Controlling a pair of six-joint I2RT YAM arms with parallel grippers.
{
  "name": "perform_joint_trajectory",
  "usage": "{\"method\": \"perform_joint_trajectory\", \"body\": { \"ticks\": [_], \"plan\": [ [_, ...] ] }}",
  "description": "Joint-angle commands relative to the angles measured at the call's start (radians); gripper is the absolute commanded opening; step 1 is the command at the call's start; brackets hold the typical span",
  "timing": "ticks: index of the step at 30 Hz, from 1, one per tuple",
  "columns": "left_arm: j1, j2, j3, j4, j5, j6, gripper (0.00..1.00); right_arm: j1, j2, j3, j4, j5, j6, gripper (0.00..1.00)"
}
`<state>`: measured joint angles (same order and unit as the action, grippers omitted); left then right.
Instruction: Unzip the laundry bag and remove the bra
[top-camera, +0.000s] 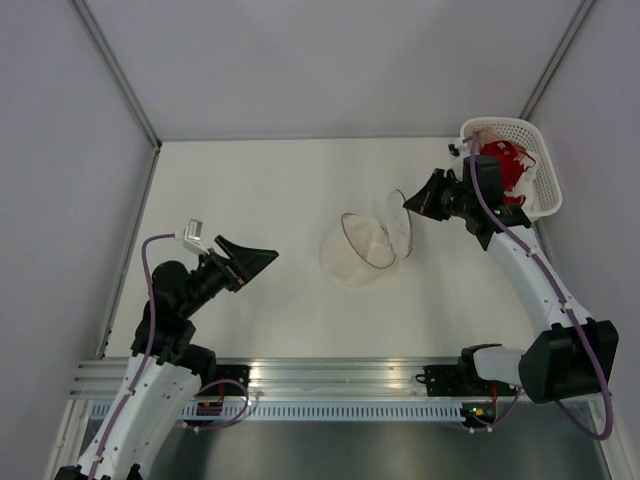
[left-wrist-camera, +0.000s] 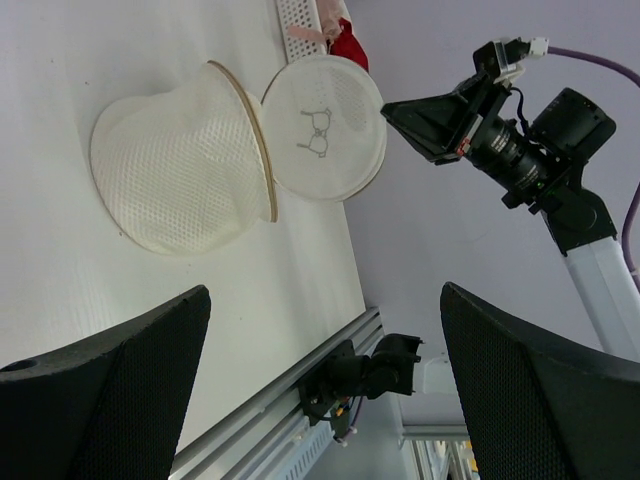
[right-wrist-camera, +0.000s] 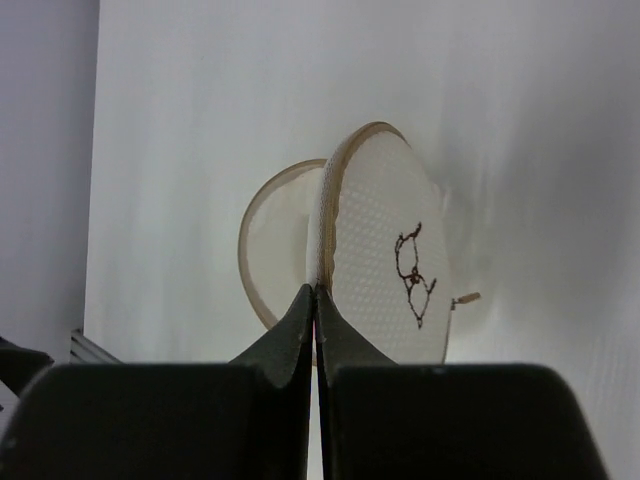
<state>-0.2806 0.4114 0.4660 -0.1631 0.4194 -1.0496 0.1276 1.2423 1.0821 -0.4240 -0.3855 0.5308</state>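
Observation:
The laundry bag (top-camera: 352, 252) lies on its side mid-table, a whitish mesh dome with its mouth unzipped and nothing visible inside (left-wrist-camera: 185, 190). Its round flap (top-camera: 400, 225) stands on edge, with the dark bra drawing facing right (right-wrist-camera: 385, 250). My right gripper (top-camera: 410, 205) is shut on the flap's brownish zip rim, its tips meeting at the edge (right-wrist-camera: 316, 292). A small zip pull (right-wrist-camera: 465, 298) sticks out beside the flap. The red bra (top-camera: 505, 165) lies in the white basket. My left gripper (top-camera: 258, 258) hangs open and holds nothing, well left of the bag (left-wrist-camera: 325, 300).
A white lattice basket (top-camera: 540, 140) stands at the table's back right corner, just behind the right wrist. Grey walls close the table on the left, back and right. A metal rail (top-camera: 330, 375) with both arm bases runs along the near edge.

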Motion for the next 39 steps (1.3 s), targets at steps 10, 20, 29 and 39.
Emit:
{"method": "perform_joint_trajectory", "body": {
  "ticks": [10, 20, 29, 39],
  "plan": [
    [0.006, -0.045, -0.029, 0.004, -0.005, -0.023, 1.0, 0.254, 0.23, 0.105, 0.235, -0.052, 0.04, 0.0],
    [0.006, -0.062, -0.033, -0.007, -0.013, -0.029, 1.0, 0.382, 0.368, 0.095, 0.374, -0.078, 0.09, 0.0],
    [0.006, -0.059, -0.036, -0.004, -0.016, -0.029, 1.0, 0.434, 0.404, 0.118, 0.467, -0.202, 0.138, 0.43],
    [0.006, -0.077, -0.032, -0.007, -0.021, -0.03, 1.0, 0.411, 0.388, 0.031, 0.684, -0.378, 0.282, 0.54]
  ]
}}
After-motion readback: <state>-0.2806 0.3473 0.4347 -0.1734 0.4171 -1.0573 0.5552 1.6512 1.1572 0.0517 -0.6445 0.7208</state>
